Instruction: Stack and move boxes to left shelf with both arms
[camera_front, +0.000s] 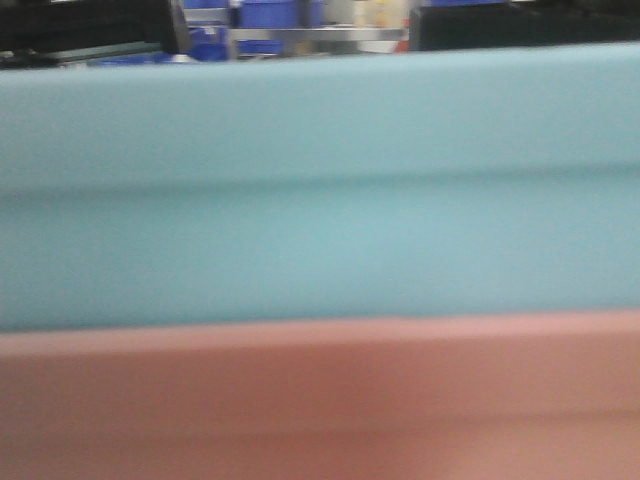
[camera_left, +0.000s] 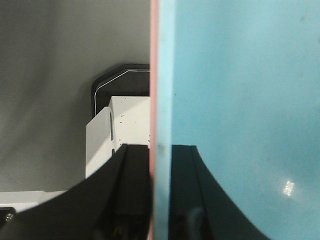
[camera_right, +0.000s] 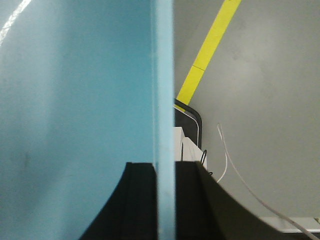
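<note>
The light blue box (camera_front: 320, 190) fills most of the front view, nested in the salmon pink box (camera_front: 320, 400) whose wall shows below it. In the left wrist view my left gripper (camera_left: 160, 192) is shut on the stacked walls, one finger outside the pink box (camera_left: 154, 75), the other inside the blue box (camera_left: 240, 100). On the other side my right gripper (camera_right: 165, 200) is shut on the blue box's wall (camera_right: 163, 80), one finger inside, one outside. The left shelf is out of view.
Dark blue ribbed bins (camera_front: 265, 14) and a steel rack (camera_front: 320, 34) show in a thin strip above the boxes. Grey floor (camera_left: 50, 75) lies below, with a yellow line (camera_right: 210, 50), my white base (camera_left: 120, 130) and a loose white cable (camera_right: 235, 165).
</note>
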